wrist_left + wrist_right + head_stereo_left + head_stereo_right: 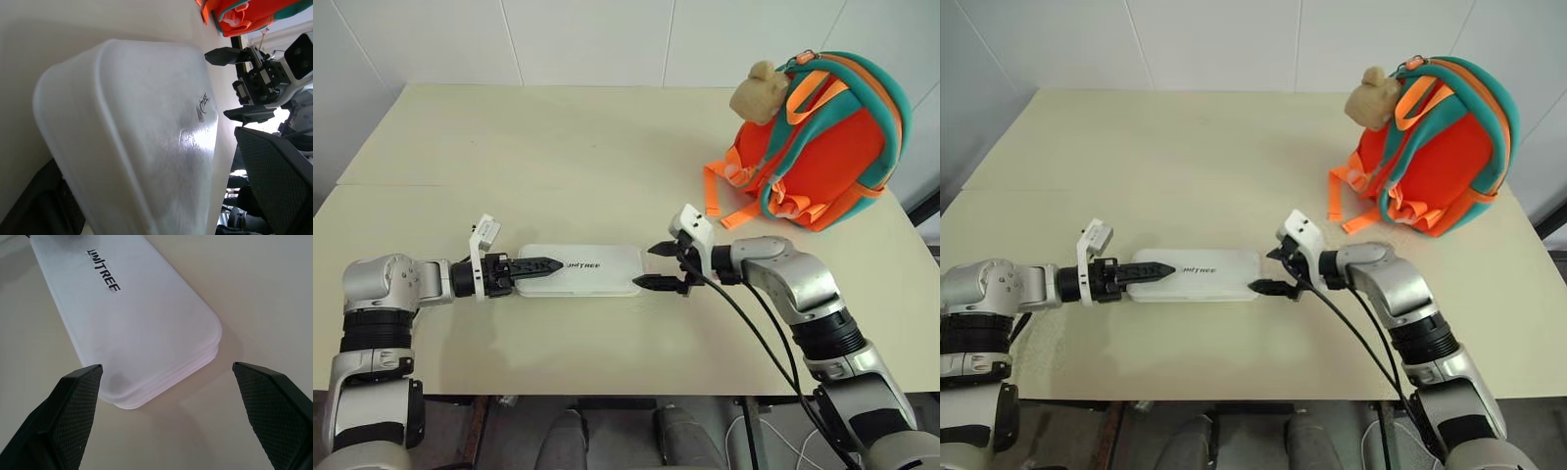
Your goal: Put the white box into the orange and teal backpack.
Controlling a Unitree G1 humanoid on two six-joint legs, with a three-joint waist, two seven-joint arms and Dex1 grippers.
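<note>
Colour key. The white box (579,269) is milky white throughout, with small dark lettering printed on its top and a faint pinkish tint along its stacked edges in my right wrist view. The orange and teal backpack (822,147) has a bright orange body, teal trim and straps, and orange webbing (717,191) hanging at its side; a tan plush bear (761,91) sits at its top. The surface (558,147) is pale cream, unpatterned. My left gripper (540,266) and my right gripper (658,266) both have black jaws, whose inner pads (73,406) carry a fine cross-hatched diamond texture. My arms are silver-grey with black bands, with white housings at the wrists. The wall behind is white tile with thin grey joints.
</note>
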